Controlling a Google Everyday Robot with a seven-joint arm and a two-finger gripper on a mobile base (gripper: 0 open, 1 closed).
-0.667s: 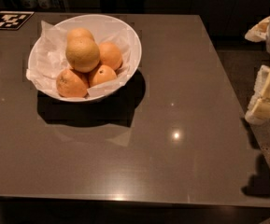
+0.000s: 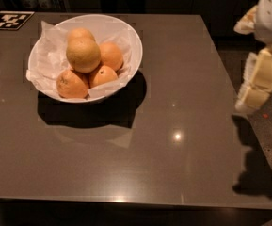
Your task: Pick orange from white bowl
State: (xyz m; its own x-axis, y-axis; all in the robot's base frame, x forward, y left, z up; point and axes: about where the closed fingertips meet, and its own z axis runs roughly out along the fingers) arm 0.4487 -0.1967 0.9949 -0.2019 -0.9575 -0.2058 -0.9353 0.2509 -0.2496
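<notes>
Claw (image 2: 260, 79) higher, right (pale dimpled orange (image 2: 83, 54))

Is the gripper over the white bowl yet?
No, the gripper hangs beyond the right edge of the table, far from the white bowl that holds the orange.

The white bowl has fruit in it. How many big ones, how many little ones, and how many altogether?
Big pale orange: 1
Smaller deeper-orange fruits: 4
Total in the white bowl: 5
The gripper is at the right edge of the view, beyond the table, away from the bowl.
</notes>
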